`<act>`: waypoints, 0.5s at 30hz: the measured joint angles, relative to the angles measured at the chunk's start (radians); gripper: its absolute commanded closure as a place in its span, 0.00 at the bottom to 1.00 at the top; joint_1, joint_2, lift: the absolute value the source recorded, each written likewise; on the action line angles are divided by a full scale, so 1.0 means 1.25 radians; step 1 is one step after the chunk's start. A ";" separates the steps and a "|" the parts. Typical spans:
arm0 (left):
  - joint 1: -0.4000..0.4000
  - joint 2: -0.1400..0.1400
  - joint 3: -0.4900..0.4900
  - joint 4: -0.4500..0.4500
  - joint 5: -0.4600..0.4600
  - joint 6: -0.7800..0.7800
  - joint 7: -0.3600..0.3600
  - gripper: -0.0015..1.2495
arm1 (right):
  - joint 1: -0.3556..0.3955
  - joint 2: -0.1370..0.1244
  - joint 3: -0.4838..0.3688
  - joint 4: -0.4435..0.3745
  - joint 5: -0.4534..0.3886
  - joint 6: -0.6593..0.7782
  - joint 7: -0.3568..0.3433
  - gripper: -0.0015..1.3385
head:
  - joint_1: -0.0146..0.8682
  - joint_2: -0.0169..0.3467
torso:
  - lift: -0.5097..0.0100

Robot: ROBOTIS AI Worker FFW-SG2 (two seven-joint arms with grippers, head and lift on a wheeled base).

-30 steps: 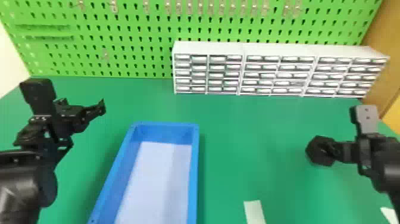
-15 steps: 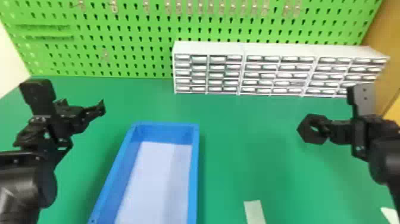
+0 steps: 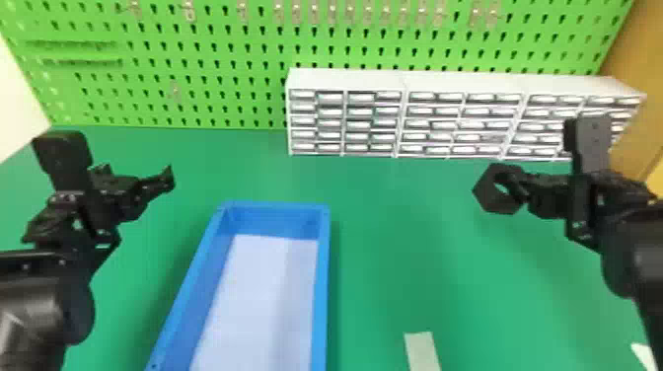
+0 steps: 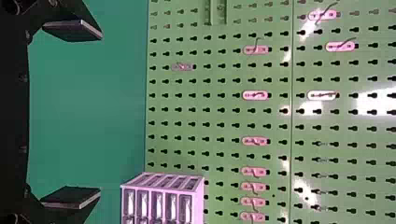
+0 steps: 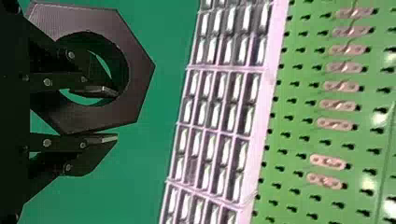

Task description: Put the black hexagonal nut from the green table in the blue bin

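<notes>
- Toward the blue bin (image 3: 323, 276), we are moving our right gripper (image 3: 527, 190).
- Right of bin, it is clasping the black hexagonal nut (image 3: 487, 196).
- Left of bin, our left gripper (image 3: 136, 174) is gaping.

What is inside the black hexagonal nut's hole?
One finger of the right gripper sits inside the nut, with green table visible beyond; whatever lies behind that finger is covered.
</notes>
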 measured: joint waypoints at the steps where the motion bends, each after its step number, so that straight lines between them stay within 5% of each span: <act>1: 0.000 0.000 0.000 0.000 0.000 0.000 0.000 0.09 | -0.001 0.000 0.003 -0.001 -0.004 -0.005 0.000 0.76 | 0.77 0.14 | 0.79; 15: 0.000 0.000 0.000 0.001 0.000 0.000 0.000 0.09 | -0.015 -0.003 0.082 -0.010 -0.062 -0.055 -0.001 0.76 | 0.77 0.14 | 0.79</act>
